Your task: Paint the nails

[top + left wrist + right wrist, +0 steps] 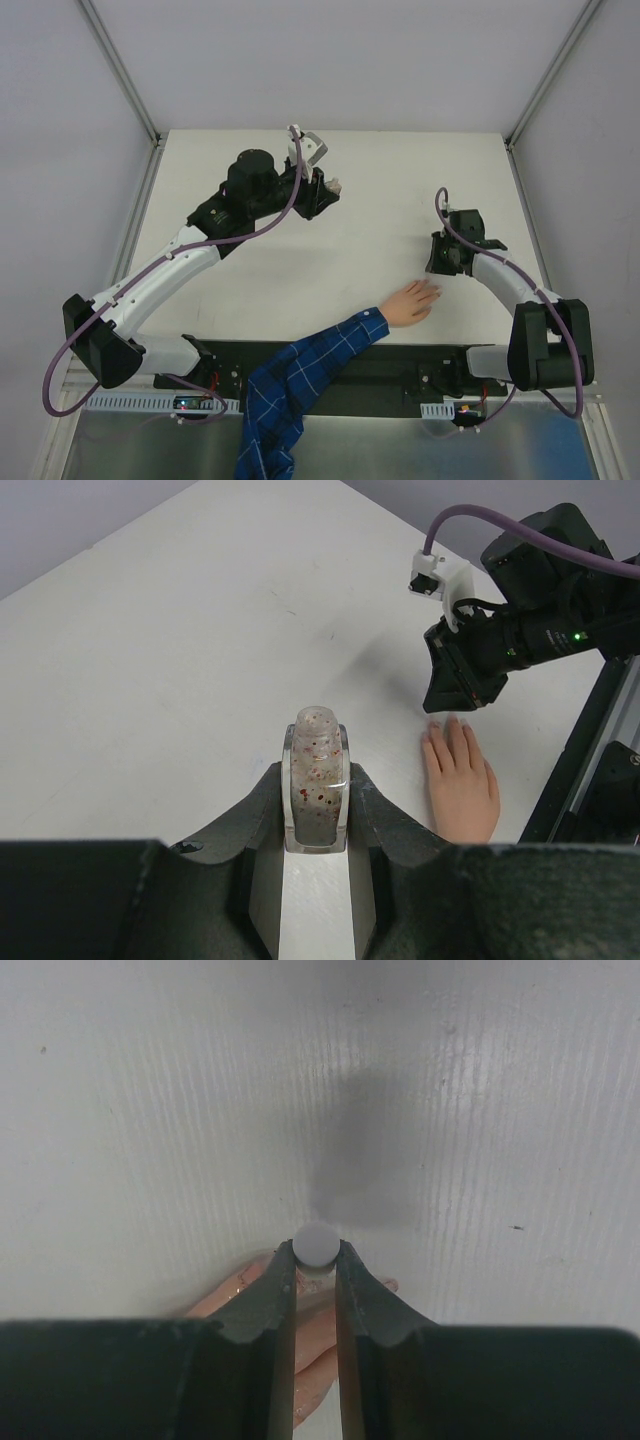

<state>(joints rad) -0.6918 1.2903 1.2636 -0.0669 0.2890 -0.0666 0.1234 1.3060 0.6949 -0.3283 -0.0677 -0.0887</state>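
Note:
A pale hand [408,303] in a blue plaid sleeve [300,375] lies flat on the white table, fingers pointing away. Its nails [448,723] are hardly distinguishable from the skin. My right gripper [440,266] hovers just over the fingertips, shut on a round grey brush cap [316,1244] seen end-on, with the hand [315,1335] below; the brush tip is hidden. My left gripper [328,190] is at the far middle of the table, shut on a clear glitter polish bottle [318,785]. The left wrist view shows the hand [462,785] under the right gripper [458,680].
The black base rail [330,365] runs along the near edge under the sleeve. Metal frame posts [140,110] stand at the table's [380,180] far corners. A black rail [590,740] borders the table beside the hand.

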